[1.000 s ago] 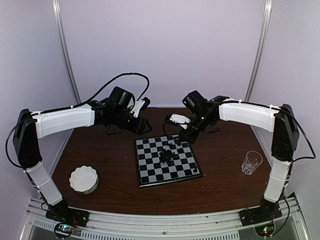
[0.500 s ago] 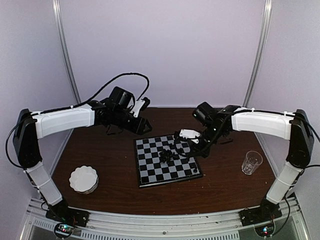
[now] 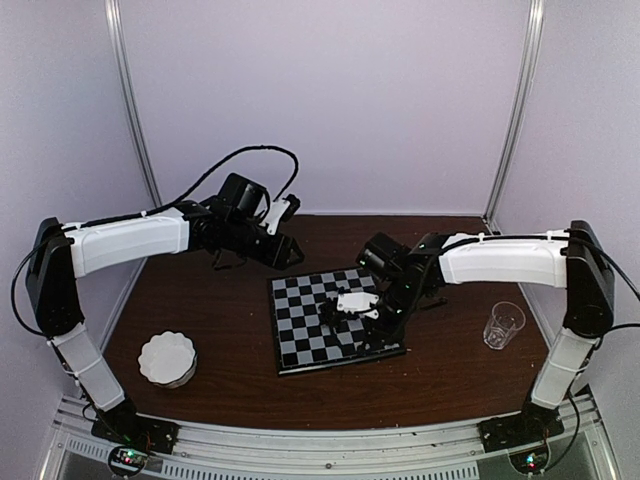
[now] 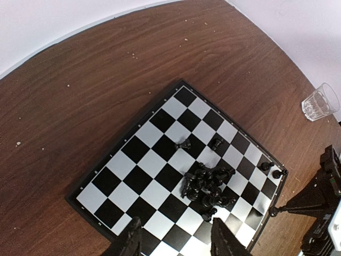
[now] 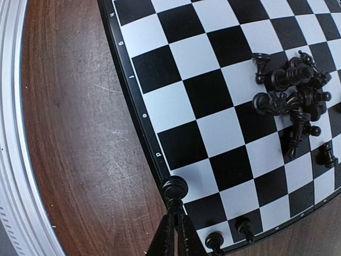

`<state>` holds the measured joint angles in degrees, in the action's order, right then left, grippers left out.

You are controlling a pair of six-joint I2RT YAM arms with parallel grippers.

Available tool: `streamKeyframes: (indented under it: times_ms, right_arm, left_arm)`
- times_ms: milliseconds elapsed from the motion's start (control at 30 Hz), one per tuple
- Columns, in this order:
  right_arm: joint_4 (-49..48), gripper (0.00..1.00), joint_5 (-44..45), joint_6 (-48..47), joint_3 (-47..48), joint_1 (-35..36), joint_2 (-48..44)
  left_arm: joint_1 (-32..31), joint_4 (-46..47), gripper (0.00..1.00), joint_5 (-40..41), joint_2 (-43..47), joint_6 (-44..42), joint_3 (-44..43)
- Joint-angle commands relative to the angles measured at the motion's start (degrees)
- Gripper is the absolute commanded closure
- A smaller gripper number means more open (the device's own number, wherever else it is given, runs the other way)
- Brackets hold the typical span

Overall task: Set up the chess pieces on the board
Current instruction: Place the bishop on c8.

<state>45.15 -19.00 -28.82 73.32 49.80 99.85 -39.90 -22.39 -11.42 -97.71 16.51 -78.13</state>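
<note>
Saw first the brown wooden table [image 3: 230, 330], carrying all the other things. Found the board [image 3: 300, 340] lying flat near the middle of it, turned a little, between the two arms, with black and pale squares and a thin dark rim. Noticed a round white scalloped dish [image 3: 167, 358] well apart from the board on the left, near the front edge, and a clear glass [image 3: 503, 323] standing upright on the right side, also apart from the board. Found the left gripper [image 4: 176, 237] hanging above the table by the far left corner of the board, with fingers held partly apart and nothing between them. Found the right gripper [image 5: 174, 218] low over the near right corner of the board, with fingers pressed together, pinching one black piece [image 5: 175, 188] at the very tips, just above the rim. Found most of the chess pieces [image 4: 208, 186] in one tangled heap on the squares around the middle of the board, touching each other, with several lying on their sides. Saw a few more standing alone: two on squares a little away from the heap, two close to the near right corner by the rim. Could not tell the kind of each figure, being too small
</note>
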Motion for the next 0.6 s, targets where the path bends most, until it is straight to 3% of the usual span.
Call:
streamKeyframes:
  times_ms: [0, 567]
  right_arm:
    - [-0.1, 0.96, 3.0, -0.6, 1.7, 0.8, 2.2]
    - [0.6, 0.94, 5.6, 0.2, 3.9, 1.1, 5.1]
  left_arm:
    - [0.3, 1.4, 0.55, 0.2, 1.9, -0.8, -0.6]
    - [0.3, 1.5, 0.55, -0.3, 2.0, -0.8, -0.6]
